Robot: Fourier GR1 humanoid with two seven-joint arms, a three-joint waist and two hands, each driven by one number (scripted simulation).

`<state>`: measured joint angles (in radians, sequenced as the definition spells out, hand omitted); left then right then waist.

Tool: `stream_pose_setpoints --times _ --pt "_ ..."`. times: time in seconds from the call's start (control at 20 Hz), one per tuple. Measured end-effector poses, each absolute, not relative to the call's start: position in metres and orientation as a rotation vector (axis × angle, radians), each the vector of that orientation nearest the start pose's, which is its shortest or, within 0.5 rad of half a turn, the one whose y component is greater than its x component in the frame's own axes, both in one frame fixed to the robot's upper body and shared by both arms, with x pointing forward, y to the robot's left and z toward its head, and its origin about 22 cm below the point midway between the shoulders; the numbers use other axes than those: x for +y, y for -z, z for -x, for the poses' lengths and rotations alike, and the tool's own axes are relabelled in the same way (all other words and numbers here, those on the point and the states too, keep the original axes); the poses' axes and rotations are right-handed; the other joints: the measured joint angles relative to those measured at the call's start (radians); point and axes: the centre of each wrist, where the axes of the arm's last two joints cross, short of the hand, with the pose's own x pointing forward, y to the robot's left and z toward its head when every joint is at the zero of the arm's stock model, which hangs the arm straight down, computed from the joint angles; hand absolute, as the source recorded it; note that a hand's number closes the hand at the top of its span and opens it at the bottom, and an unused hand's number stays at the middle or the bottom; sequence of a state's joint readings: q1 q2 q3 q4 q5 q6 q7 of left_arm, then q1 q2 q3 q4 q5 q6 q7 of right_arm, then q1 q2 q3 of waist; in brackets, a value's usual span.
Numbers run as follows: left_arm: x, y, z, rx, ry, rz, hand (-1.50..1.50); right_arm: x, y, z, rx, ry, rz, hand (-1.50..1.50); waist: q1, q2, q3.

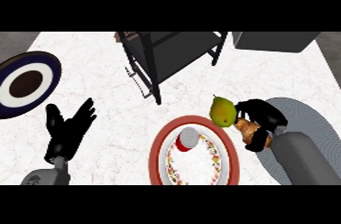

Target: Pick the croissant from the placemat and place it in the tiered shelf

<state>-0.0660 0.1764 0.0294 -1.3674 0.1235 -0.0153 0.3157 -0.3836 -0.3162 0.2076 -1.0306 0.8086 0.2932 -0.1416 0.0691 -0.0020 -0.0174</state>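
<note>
**Right hand [266, 114] curled on the croissant [255, 136] at the placemat's left edge**

Head view: the right hand shows at the middle right of the frame, its black fingers wrapped over the croissant so that only the brown lower part of the pastry shows beneath them. The croissant sits at the left border of the grey placemat [310, 123]. Whether it rests on the mat or is raised off it cannot be told from above. What shows of it seems to run from upper left to lower right, roughly in line with the grey forearm.

A green-yellow pear [223, 111] lies just beside the hand on its left, touching or nearly touching the fingers. Below the pear is a red-rimmed plate [158, 151] carrying a small red and silver soda can.

The tiered shelf [177, 51] stands at the top centre of the frame, so from the held croissant it lies up and to the left, across open white bench [93, 51]. The pear is close to that line, and the carry probably has to rise or swing clear of it. The right hand is by far the nearer to the pastry.

The left hand [66, 126] rests open, fingers up, at the lower left, well apart from the croissant. A dark blue plate [13, 111] lies at the left edge, and a grey box [273, 40] at the upper right.
</note>
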Motion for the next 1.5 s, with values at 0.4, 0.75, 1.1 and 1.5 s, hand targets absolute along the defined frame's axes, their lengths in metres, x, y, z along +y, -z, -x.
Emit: stream_pose_setpoints --times 0.4,0.75,1.1,1.5 --pt "0.291 0.027 -0.25 -1.106 -0.029 -0.083 0.0 -0.097 -0.047 -0.313 -1.549 -1.547 0.055 1.5 -0.049 -0.006 0.014" --pt "0.294 0.031 -0.244 -1.102 -0.06 -0.09 0.0 -0.089 -0.148 -0.287 -1.818 -1.371 0.083 1.5 -0.079 -0.009 0.016" --pt "0.291 0.029 -0.245 -1.108 -0.052 -0.101 0.0 -0.108 -0.242 -0.275 -1.912 -1.207 0.187 1.5 -0.074 -0.005 0.017" --pt "0.293 0.03 -0.244 -1.122 -0.041 -0.088 0.0 -0.104 -0.317 -0.31 -1.909 -1.064 0.242 1.5 -0.059 0.0 0.017"
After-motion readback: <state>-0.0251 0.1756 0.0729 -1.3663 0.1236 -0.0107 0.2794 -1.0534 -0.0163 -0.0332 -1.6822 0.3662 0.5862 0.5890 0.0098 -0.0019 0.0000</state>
